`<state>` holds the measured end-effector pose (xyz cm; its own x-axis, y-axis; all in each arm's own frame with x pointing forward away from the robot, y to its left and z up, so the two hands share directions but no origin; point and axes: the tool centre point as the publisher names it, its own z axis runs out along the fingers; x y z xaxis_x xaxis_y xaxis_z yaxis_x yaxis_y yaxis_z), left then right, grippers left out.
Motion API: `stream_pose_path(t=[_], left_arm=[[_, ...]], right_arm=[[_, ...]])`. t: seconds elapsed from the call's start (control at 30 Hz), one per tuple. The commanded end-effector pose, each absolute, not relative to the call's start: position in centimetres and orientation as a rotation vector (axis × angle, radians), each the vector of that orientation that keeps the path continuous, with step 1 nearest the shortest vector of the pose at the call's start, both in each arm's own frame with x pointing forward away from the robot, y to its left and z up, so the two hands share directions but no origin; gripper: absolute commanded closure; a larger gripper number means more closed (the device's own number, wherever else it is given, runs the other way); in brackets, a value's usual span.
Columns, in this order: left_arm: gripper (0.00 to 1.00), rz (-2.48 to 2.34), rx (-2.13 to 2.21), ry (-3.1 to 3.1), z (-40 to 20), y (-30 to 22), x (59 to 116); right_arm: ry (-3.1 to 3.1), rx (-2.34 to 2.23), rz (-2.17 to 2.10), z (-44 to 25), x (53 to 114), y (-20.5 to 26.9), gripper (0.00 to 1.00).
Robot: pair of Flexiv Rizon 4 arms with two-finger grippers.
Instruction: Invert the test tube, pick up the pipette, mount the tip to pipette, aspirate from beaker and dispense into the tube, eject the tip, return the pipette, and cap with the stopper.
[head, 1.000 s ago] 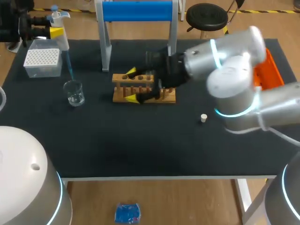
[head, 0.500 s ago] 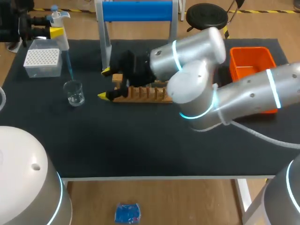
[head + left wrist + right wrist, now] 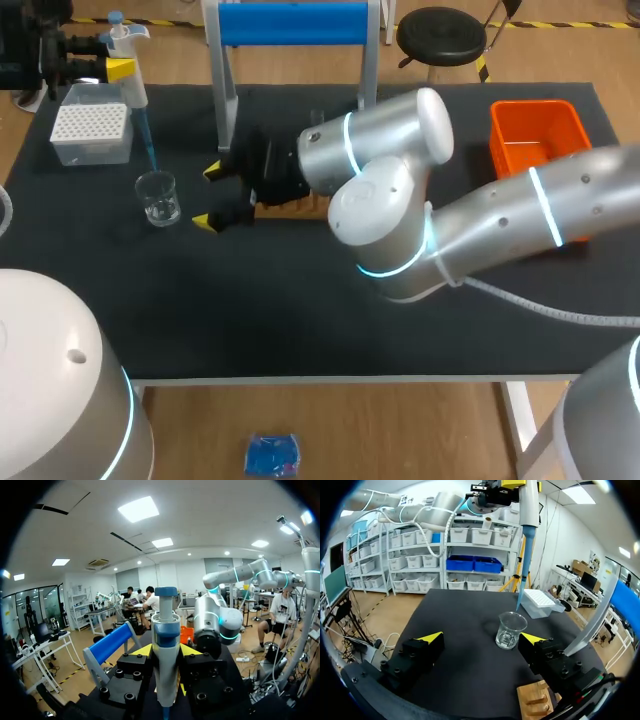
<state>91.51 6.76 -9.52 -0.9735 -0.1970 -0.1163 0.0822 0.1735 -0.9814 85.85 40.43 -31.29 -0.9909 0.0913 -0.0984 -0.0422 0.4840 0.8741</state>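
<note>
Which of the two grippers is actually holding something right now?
The left gripper, shut on the pipette. The right gripper stands open with nothing between its fingers, facing the beaker.

Head view: high behind the robot, looking down on table (image 3: 300, 330). Right wrist view: low, near, beaker (image 3: 511, 630) and pipette (image 3: 527, 510) at 12 o'clock, both shared with head view. Left wrist view: level, along pipette.

Nothing legible from where I stand.
Any markings on the clear glass beaker (image 3: 510, 630), the white-and-blue plastic pipette (image 3: 165, 650) and the white perforated tip box (image 3: 90, 130) are too small to read.
</note>
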Motion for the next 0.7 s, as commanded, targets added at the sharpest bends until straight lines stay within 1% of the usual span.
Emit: stream_pose_path(t=[0.03, 0.33, 0.7], left_arm=[[1.00, -1.888, -0.109, 2.229, -9.5, 6.8, 91.5], [1.00, -1.888, -0.109, 2.229, -9.5, 6.8, 91.5], [1.00, -1.888, -0.109, 2.229, -9.5, 6.8, 91.5]], right_arm=[[2.521, 0.055, 1.597, -32.7, 85.7, 40.3, 0.00], [2.510, 0.074, 1.621, -33.7, 85.7, 39.0, 0.00], [2.504, 0.066, 1.662, -33.9, 85.6, 38.8, 0.00]])
